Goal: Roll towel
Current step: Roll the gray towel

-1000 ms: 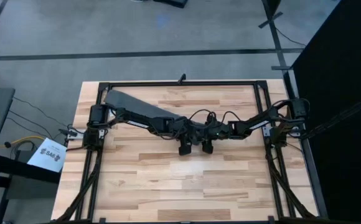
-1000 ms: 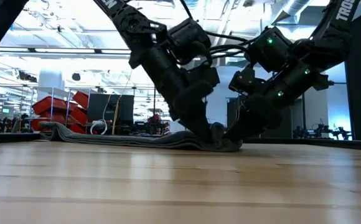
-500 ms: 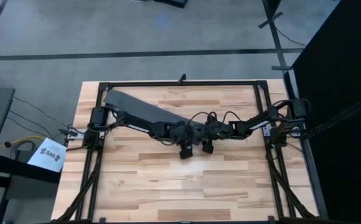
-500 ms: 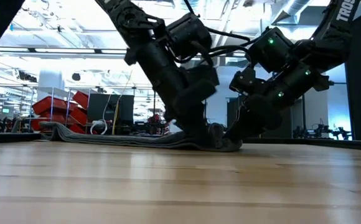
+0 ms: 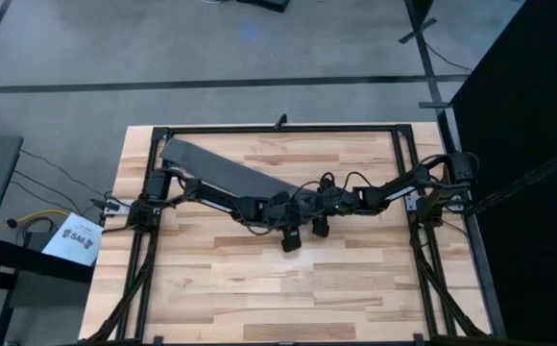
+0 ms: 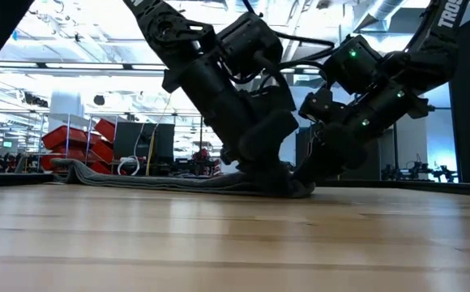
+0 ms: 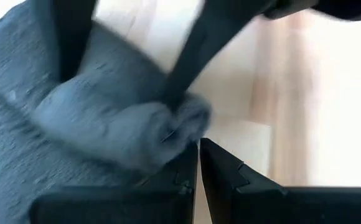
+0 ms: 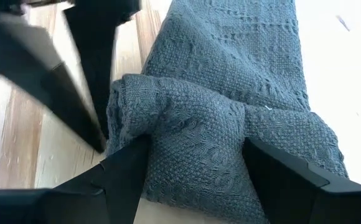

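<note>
Centrally, right hand (image 8: 193,168) straddles the towel's (image 8: 230,74) rolled end, spread; left hand (image 7: 198,163) pinched closed beside it.

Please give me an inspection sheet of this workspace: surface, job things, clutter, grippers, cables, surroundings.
Surface: wooden table in a black frame.
Job things: dark grey towel lying as a long strip, rolled up at its end near the table's middle.
Clutter: nothing seen on the table.
Grippers: left gripper at the roll, jaws shut, not on the towel; right gripper with jaws open around the roll.
Cables: black loops along both arms.
Surroundings: grey floor with tape lines; red bins in the room behind.
</note>
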You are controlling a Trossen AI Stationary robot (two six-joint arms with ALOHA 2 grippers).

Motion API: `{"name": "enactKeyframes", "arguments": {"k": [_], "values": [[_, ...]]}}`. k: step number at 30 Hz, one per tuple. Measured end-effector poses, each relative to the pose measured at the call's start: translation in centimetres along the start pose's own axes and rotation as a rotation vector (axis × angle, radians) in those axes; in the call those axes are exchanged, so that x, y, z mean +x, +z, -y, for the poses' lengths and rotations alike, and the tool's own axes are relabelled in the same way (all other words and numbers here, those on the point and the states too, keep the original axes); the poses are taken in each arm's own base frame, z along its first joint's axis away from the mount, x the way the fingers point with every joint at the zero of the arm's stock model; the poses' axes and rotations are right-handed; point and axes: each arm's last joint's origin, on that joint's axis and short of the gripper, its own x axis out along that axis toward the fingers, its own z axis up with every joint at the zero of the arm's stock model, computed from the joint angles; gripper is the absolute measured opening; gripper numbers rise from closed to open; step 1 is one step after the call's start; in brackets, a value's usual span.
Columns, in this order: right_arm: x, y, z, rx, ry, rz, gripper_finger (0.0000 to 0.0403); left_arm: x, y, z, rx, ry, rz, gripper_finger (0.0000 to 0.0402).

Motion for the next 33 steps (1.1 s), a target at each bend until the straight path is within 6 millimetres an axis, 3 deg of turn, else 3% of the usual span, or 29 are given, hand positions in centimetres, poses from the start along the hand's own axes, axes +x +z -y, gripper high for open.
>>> {"name": "enactKeyframes", "arguments": {"k": [5,11,24,33], "values": [[0.0,0.1,0.0,0.001,0.001,0.004,0.0255,-0.7,-0.3,1.3,0.038,-0.022,-0.024,0.0006],[0.0,0.1,0.0,0.002,0.001,0.003,0.0255,-2.1,-0.3,1.6,0.082,0.217,-0.010,0.0006],[0.0,0.0,0.0,0.009,0.004,0.001,0.0255,0.9,-1.3,0.4,0.035,0.287,0.013,0.0006],[0.1,0.8,-0.1,-0.002,0.004,0.021,0.0255,0.9,-1.5,1.3,0.032,0.281,0.023,0.0006]]}}
